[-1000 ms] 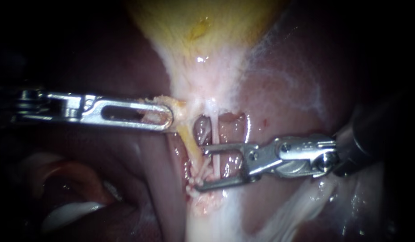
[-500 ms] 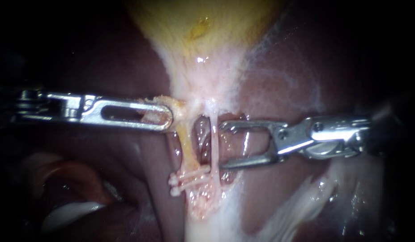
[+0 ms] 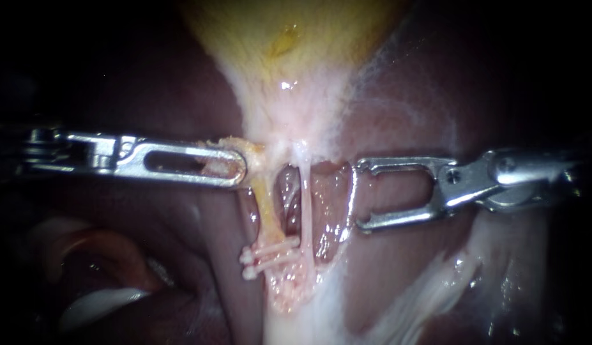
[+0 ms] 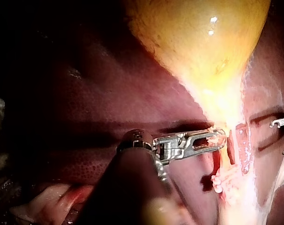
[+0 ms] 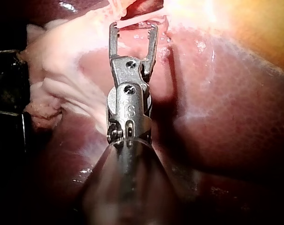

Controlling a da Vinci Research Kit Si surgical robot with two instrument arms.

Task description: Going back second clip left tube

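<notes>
- two white rod-like clips now sit side by side across the foot of the yellowish left tube, uncovered since the slim steel right instrument drew back from them.
- we judge the second clip placed and the retreat well under way.
- that instrument lies level, its claw gaping and empty, clear of both tubes.
- our slotted steel left instrument reaches in level, claw clamped on pale yellowish tissue below the yellow gallbladder.
</notes>
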